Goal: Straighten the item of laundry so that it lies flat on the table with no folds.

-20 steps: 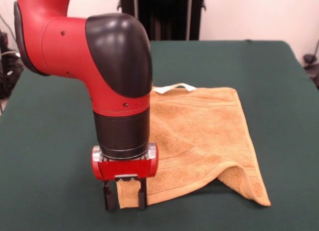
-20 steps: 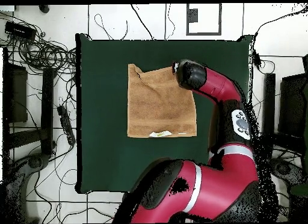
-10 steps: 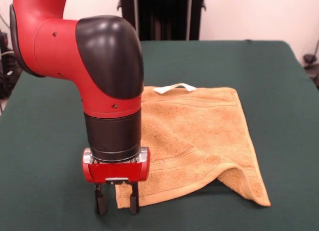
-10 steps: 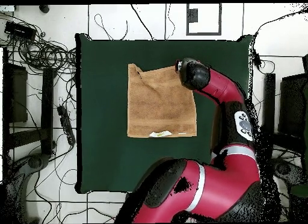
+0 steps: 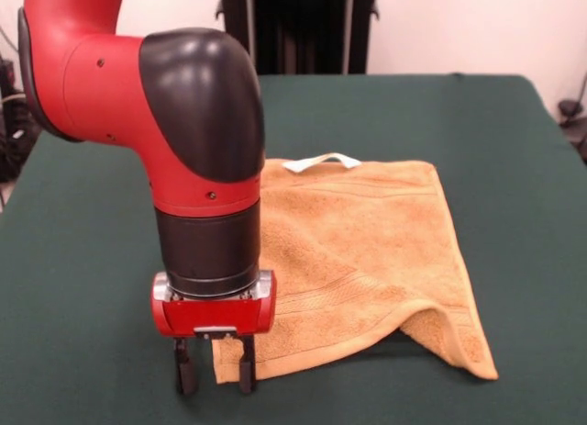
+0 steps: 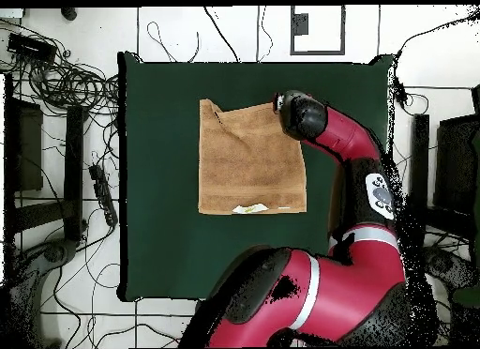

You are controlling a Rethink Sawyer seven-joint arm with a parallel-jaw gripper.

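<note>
Towel (image 5: 367, 260): gripper (image 5: 215, 374) is down at its near-left corner, fingers spread, one on bare cloth and one at the hem, pinching nothing. Over the last second it slid slightly sideways at the corner, and it has sat still for the last half second. The corner looks laid out, likely just released. The towel lies mid-table (image 5: 514, 150), tag loop (image 5: 321, 161) on the far edge. The near-right corner is humped up, so a fold remains.
</note>
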